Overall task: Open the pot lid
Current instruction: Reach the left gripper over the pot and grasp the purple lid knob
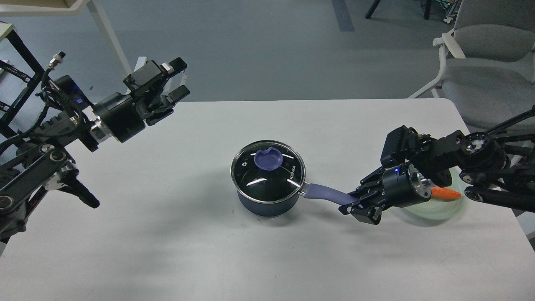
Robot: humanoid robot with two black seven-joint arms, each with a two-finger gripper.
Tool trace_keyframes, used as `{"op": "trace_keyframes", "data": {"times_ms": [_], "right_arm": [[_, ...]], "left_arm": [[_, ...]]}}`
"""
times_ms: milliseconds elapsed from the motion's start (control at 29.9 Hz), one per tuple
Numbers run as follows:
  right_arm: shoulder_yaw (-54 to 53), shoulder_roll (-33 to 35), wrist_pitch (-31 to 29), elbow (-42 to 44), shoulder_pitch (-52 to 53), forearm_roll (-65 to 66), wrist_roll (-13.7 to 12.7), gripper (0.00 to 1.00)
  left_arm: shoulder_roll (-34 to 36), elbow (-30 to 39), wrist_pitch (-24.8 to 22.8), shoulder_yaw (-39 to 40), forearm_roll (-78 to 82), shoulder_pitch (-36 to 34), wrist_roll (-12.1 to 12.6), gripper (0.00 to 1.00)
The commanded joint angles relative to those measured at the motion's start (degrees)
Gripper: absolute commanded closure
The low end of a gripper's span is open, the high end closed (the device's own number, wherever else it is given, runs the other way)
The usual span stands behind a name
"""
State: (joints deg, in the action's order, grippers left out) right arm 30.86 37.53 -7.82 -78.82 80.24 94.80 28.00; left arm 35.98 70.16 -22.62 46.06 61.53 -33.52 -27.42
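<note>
The dark navy pot (266, 204) stands at the middle of the white table (209, 251). The glass lid (276, 177) sits closed on it, with its purple-blue knob (268, 159) on top. The pot's lavender handle (325, 194) points right. My right gripper (355, 204) is closed around the end of that handle, low over the table. My left gripper (178, 79) is open and empty. It is raised over the table's back left, well to the left of and behind the lid.
A pale green plate (449, 208) with an orange carrot piece (446, 193) lies at the right, partly under my right arm. A grey chair (489, 62) stands off the back right corner. A white table leg (110, 46) and a black frame (21, 62) stand back left.
</note>
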Motion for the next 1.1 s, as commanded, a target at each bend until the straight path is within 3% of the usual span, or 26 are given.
{"op": "trace_keyframes", "data": {"times_ms": [0, 234, 502, 569, 870, 1070], "right_arm": [[0.0, 0.0, 0.0, 0.0, 0.0, -0.1, 0.0, 0.70], [0.0, 0.0, 0.0, 0.0, 0.0, -0.1, 0.0, 0.70], [0.0, 0.0, 0.0, 0.0, 0.0, -0.1, 0.0, 0.70], [0.0, 0.0, 0.0, 0.0, 0.0, -0.1, 0.0, 0.70], [0.0, 0.0, 0.0, 0.0, 0.0, -0.3, 0.0, 0.69], [0.1, 0.0, 0.0, 0.0, 0.1, -0.3, 0.0, 0.69]], "left_arm": [[-0.4, 1.6, 0.6, -2.9, 6.3, -3.6, -0.6, 0.01], [-1.0, 4.4, 2.6, -9.0, 24.1, -9.5, -0.6, 0.01], [-3.1, 3.4, 20.0, -28.9, 42.4, -20.1, -0.6, 0.01], [-4.9, 1.5, 22.1, -32.1, 44.8, -21.8, -0.6, 0.01], [-12.8, -6.8, 24.5, -33.8, 54.2, -22.2, -0.6, 0.01], [-13.7, -7.4, 24.7, -36.3, 54.2, -21.9, -0.6, 0.01]]}}
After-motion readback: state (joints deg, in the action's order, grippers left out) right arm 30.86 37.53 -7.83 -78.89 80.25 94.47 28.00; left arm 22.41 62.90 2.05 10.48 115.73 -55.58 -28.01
